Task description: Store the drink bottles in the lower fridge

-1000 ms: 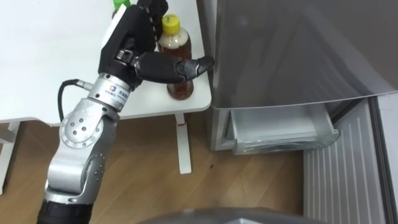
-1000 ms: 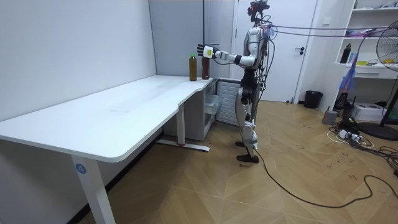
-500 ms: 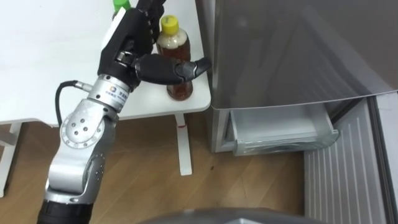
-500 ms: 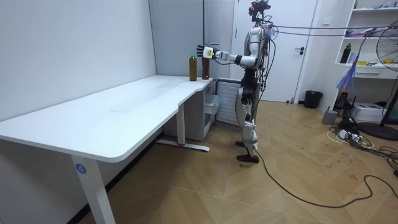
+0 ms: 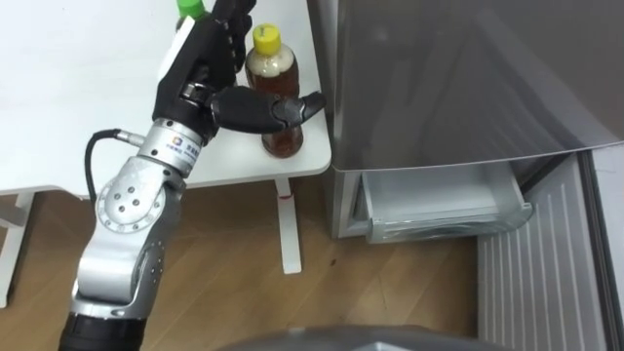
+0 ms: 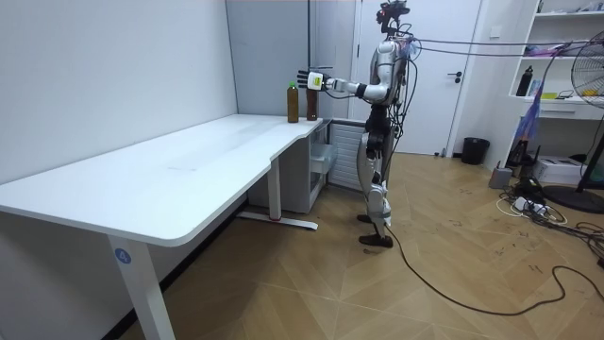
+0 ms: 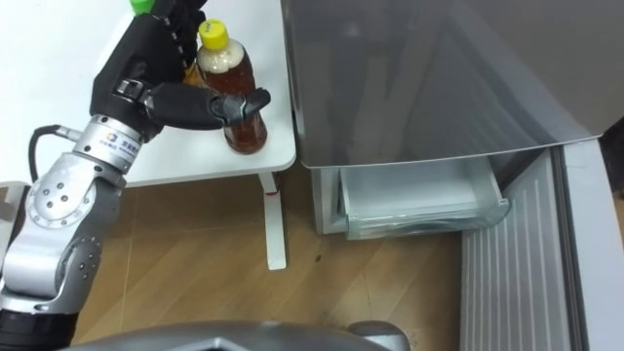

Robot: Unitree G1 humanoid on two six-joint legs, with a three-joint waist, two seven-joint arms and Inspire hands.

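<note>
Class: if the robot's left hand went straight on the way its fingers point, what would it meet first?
Probably the yellow-capped bottle: the thumb of the left hand lies across its front. The fingers aim past it towards the green-capped bottle, though depth there is unclear.

One bottle (image 5: 273,70) stands on the table's (image 5: 78,97) right corner, another bottle (image 5: 191,8) behind-left; the fridge (image 5: 458,78) stands just right.

L robot hand (image 7: 146,60), thumb across front of yellow-cap bottle (image 7: 230,76) at table (image 7: 190,161) edge; fridge (image 7: 419,78) lower drawer (image 7: 419,195) out.
</note>
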